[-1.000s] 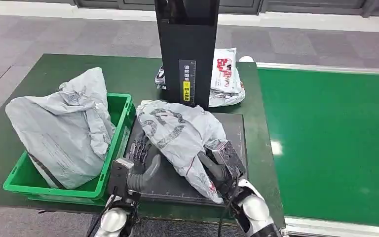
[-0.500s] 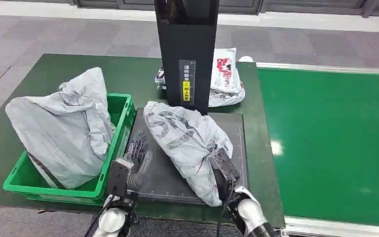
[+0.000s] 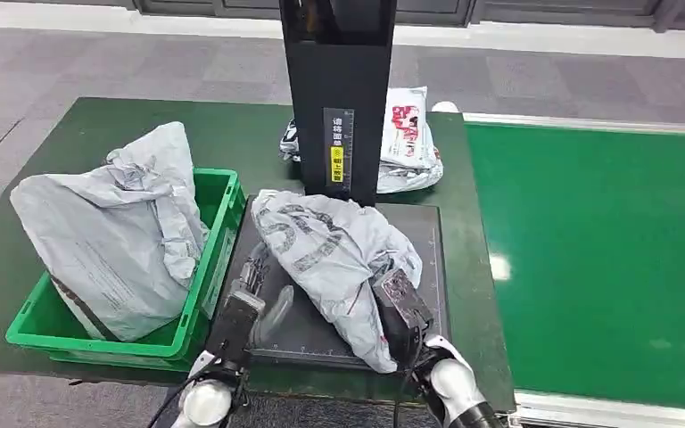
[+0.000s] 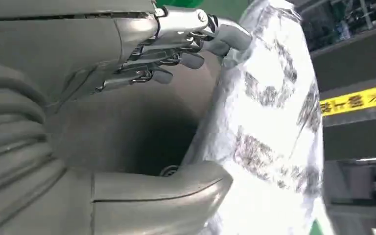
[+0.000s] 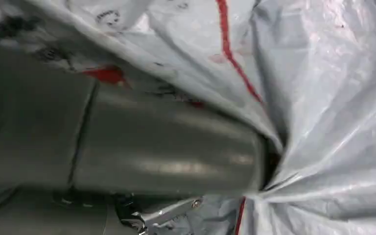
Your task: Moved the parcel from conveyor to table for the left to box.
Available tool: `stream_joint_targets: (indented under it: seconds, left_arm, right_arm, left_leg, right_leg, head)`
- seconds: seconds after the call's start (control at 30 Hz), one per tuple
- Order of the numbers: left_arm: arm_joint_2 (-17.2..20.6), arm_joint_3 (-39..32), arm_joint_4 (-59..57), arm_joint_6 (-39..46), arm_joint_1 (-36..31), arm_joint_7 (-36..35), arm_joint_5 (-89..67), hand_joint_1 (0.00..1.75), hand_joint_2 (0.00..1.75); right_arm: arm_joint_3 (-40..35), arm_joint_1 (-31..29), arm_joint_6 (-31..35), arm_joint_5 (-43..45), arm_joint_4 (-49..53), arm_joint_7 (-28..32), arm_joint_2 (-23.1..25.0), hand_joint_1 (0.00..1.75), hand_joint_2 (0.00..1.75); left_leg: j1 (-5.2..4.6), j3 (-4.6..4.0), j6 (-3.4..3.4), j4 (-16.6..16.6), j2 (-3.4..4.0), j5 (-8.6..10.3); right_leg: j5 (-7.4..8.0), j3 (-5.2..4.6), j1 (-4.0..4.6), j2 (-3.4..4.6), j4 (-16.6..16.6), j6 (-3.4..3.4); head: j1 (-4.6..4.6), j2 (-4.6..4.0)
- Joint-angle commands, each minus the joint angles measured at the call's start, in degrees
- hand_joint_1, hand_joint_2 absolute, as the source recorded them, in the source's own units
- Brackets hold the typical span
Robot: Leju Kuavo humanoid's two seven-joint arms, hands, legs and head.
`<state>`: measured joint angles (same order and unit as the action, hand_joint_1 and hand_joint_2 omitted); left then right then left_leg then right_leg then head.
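The grey parcel (image 3: 330, 250) with black print lies on the black plate (image 3: 424, 227) in the middle of the table. My right hand (image 3: 401, 310) presses against its near right end. In the right wrist view the thumb (image 5: 166, 147) presses into the crumpled parcel (image 5: 323, 98). My left hand (image 3: 254, 303) is on the plate at the parcel's left side with its fingers spread. In the left wrist view the fingers (image 4: 176, 54) and thumb (image 4: 176, 196) reach the edge of the parcel (image 4: 269, 127) without closing on it.
A green bin (image 3: 220, 192) at the left holds a large grey bag (image 3: 116, 232). A black column (image 3: 339, 89) stands just behind the plate, with more bags (image 3: 410, 143) behind it. The green conveyor (image 3: 606, 250) runs along the right of the dark table (image 3: 53, 152).
The parcel has shifted and settled a little on the plate under my right hand. My left hand sank a little and stayed beside the parcel's left side with its thumb out.
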<state>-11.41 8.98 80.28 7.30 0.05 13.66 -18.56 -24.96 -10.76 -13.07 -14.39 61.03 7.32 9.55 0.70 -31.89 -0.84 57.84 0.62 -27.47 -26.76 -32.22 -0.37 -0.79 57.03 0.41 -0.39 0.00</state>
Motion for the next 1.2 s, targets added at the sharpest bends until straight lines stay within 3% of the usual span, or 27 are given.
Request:
stream_joint_targets:
  seconds: [0.03, 0.07, 0.1, 0.17, 0.33, 0.77, 0.87, 1.0, 1.2]
  left_arm:
    - [1.2, -0.4, 0.7, 0.9, 1.7, -1.9, -4.8, 0.00, 1.75]
    - [1.2, -0.6, 1.1, 1.0, 2.1, -2.0, -5.3, 0.00, 1.75]
    - [1.1, -0.8, 1.5, 1.0, 2.5, -2.0, -5.7, 0.00, 1.75]
    - [0.6, -1.0, 1.6, 0.7, 2.8, -1.7, -6.9, 0.00, 1.75]
    - [0.4, -0.8, 1.3, -0.3, 2.8, -1.6, -8.7, 0.00, 1.75]
    - [0.3, 0.5, -0.9, 0.6, 0.6, -2.1, -13.2, 0.00, 1.75]
    - [1.8, 4.9, -0.6, 8.1, -1.0, -5.4, -32.3, 0.00, 1.75]
    - [1.5, 5.0, -0.3, 8.0, -1.1, -5.7, -32.7, 0.00, 1.75]
    - [2.5, 15.9, -0.5, 12.9, -6.4, -15.8, -69.9, 0.00, 1.75]
  right_arm:
    - [3.7, 3.7, 3.3, -3.8, 18.1, -1.3, -3.5, 0.00, 1.75]
    - [4.7, 4.8, 4.1, -3.1, 20.9, -0.2, -3.2, 0.00, 1.75]
    - [5.4, 5.7, 4.5, -2.5, 23.3, 0.9, -3.2, 0.00, 0.00]
    - [7.8, 8.2, 4.7, 2.4, 29.3, 6.2, -2.6, 0.00, 0.00]
    - [11.1, 13.5, 12.3, -0.3, 41.0, 8.3, -2.1, 0.00, 0.00]
    - [12.7, 16.0, 13.6, -1.3, 42.8, 8.6, -1.4, 0.00, 0.00]
    - [14.5, 17.4, 13.6, -1.2, 44.4, 8.7, -0.8, 0.00, 0.00]
    - [14.7, 17.5, 13.5, -1.2, 44.6, 8.8, -0.8, 0.00, 0.00]
    - [17.8, 16.5, 10.7, 2.6, 42.2, 9.6, 0.3, 0.00, 0.00]
  left_leg:
    - [-0.06, -0.10, 0.05, 0.0, -0.09, 0.03]
    - [-0.07, -0.08, 0.05, -0.1, -0.08, 0.05]
    - [-0.07, -0.07, 0.06, -0.1, -0.09, 0.05]
    - [-0.06, -0.10, 0.04, -0.1, -0.15, 0.05]
    - [-0.04, -0.17, 0.05, 0.0, -0.20, 0.04]
    - [-0.08, -0.07, 0.06, -0.2, -0.17, 0.17]
    - [-0.04, -0.14, 0.03, 0.0, -0.19, 0.06]
    - [-0.07, -0.12, 0.04, -0.1, -0.16, 0.07]
    - [-0.09, -0.18, 0.03, 0.0, -0.26, 0.10]
  right_leg:
    - [0.01, -0.10, -0.06, 0.00, 0.0, 0.01]
    - [0.02, -0.10, -0.06, 0.04, 0.0, 0.00]
    - [0.02, -0.09, -0.07, 0.04, 0.0, 0.00]
    - [0.00, -0.10, -0.06, -0.03, 0.0, -0.01]
    - [-0.01, -0.14, -0.04, -0.09, 0.0, 0.00]
    - [0.10, -0.10, -0.08, -0.03, -0.2, -0.02]
    - [-0.01, -0.11, -0.04, -0.15, 0.0, 0.00]
    - [0.00, -0.13, -0.07, -0.10, 0.0, 0.00]
    - [0.01, -0.15, -0.07, -0.21, 0.0, 0.00]
  head:
    - [0.02, 0.00]
    - [0.00, 0.00]
    - [0.02, 0.00]
    - [0.02, 0.00]
    - [0.02, 0.00]
    - [0.02, 0.00]
    - [0.02, 0.00]
    - [0.02, 0.00]
    - [0.02, 0.00]
